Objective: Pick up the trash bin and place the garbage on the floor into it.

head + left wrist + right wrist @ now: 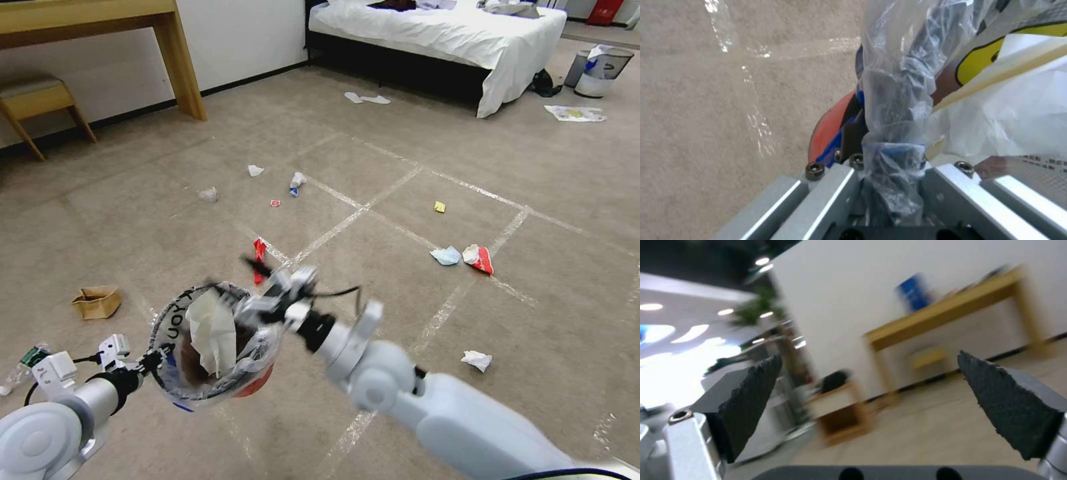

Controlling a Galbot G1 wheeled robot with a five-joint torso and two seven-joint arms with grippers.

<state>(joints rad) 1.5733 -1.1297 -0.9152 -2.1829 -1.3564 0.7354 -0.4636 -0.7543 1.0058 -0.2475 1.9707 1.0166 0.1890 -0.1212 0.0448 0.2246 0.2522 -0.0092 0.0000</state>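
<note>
Head view: left pincer point(152, 361) clamped on rim of trash bin point(213, 347) held above floor point(400, 280), white tissue point(212, 330) inside, right pincer point(257, 270) at bin's far rim, garbage point(479, 258) scattered; left wrist view: liner point(898, 110) pinched between fingers; right wrist view: right pincer point(871, 400) wide apart, empty.

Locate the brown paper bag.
Head view: the brown paper bag lies on the floor at left, just beyond the left tool holding the trash bin.

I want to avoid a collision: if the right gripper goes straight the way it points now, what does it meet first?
Nothing near: the right gripper, open above the trash bin, points across bare floor toward the wooden desk. Depth is unclear.
</note>
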